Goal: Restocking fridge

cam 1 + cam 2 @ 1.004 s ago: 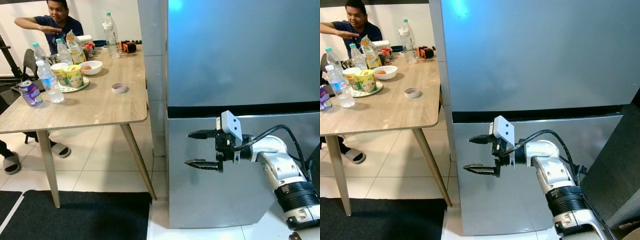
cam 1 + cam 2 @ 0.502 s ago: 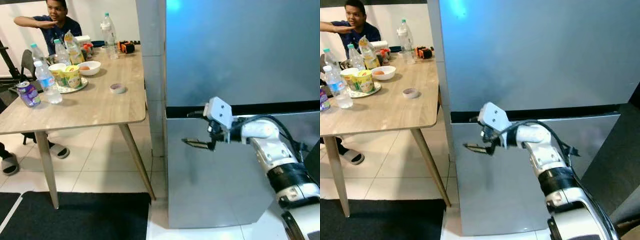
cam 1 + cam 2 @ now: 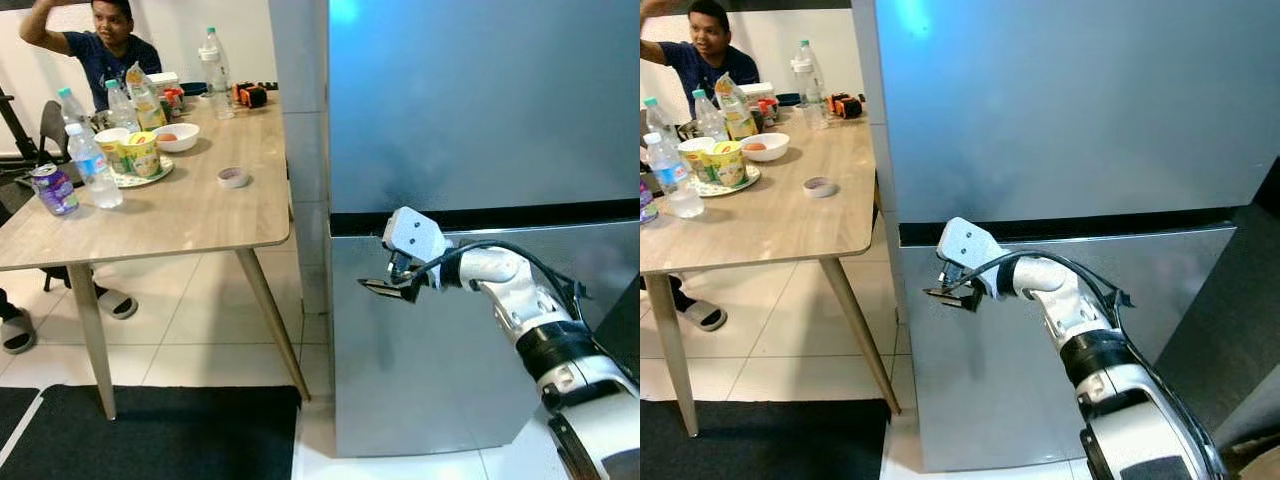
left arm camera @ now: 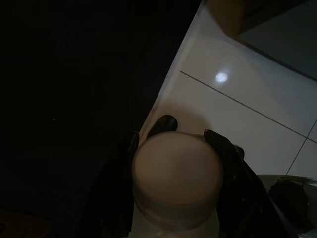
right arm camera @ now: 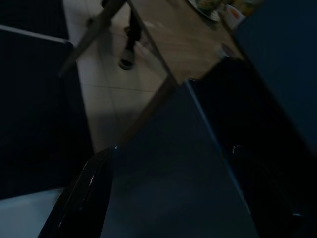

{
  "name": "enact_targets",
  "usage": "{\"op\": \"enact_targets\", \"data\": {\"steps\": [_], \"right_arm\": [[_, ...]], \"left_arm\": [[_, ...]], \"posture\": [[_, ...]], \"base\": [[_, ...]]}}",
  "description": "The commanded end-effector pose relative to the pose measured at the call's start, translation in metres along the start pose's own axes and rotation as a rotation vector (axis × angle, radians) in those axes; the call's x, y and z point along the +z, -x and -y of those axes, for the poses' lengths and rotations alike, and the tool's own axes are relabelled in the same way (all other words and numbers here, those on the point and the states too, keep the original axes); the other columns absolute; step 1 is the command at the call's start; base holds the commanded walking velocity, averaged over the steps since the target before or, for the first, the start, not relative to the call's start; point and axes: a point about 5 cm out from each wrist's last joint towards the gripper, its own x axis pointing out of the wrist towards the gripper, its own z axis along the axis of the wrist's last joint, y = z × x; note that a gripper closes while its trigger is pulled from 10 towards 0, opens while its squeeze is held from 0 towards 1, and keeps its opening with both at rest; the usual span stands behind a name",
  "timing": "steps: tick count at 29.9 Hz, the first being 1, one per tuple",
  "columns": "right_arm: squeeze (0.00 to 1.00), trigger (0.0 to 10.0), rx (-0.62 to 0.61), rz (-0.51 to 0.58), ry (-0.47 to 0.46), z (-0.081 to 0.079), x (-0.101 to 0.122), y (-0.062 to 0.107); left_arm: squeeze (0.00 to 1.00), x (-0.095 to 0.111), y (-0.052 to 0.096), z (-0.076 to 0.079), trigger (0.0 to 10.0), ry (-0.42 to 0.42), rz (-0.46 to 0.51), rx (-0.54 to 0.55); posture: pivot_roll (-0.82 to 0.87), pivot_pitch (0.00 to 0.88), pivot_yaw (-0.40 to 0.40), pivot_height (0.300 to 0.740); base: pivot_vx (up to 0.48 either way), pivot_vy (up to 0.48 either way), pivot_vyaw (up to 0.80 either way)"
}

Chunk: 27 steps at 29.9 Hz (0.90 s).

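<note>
The right gripper (image 3: 385, 275) reaches with fingers apart to the left edge of the closed fridge (image 3: 480, 110) beside the dark door seam, while the left gripper (image 4: 181, 141) clamps a white-capped bottle (image 4: 176, 181).

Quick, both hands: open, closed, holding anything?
Left hand: closed on a white-capped bottle.
Right hand: open, empty, at the fridge door edge.

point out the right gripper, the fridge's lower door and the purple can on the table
right gripper (image 3: 385, 275), left eye view, midway between its fingertips
fridge's lower door (image 3: 420, 380), left eye view, bare front panel
purple can (image 3: 48, 190), left eye view, its side
</note>
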Motion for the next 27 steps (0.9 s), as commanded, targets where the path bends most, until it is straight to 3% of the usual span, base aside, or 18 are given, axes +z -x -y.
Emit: {"op": "enact_targets", "data": {"steps": [1, 10, 15, 27], "right_arm": [[0.0, 10.0, -0.022, -0.022, 0.024, 0.004, 0.001, -0.001], [0.0, 10.0, -0.067, -0.11, 0.076, 0.013, -0.003, -0.003], [0.0, 10.0, -0.054, -0.103, 0.08, 0.013, -0.001, -0.005], [0.0, 10.0, 0.176, -0.083, 0.113, -0.004, -0.002, -0.004]], "left_arm": [[0.0, -0.008, 0.0, 0.003, 10.0, 0.013, -0.027, -0.012], [0.0, -0.009, 0.0, 0.004, 10.0, 0.016, -0.026, -0.014], [0.0, -0.008, 0.0, 0.004, 10.0, 0.016, -0.025, -0.014], [0.0, -0.009, 0.001, 0.003, 10.0, 0.017, -0.027, -0.012]], "posture": [[-0.09, 0.0, -0.001, 0.74], [-0.09, 0.0, -0.004, 0.74], [-0.09, 0.0, -0.004, 0.74], [-0.09, 0.0, -0.006, 0.74]], "base": [[0.0, 0.0, 0.0], [0.0, 0.0, 0.0], [0.0, 0.0, 0.0], [0.0, 0.0, 0.0]]}}
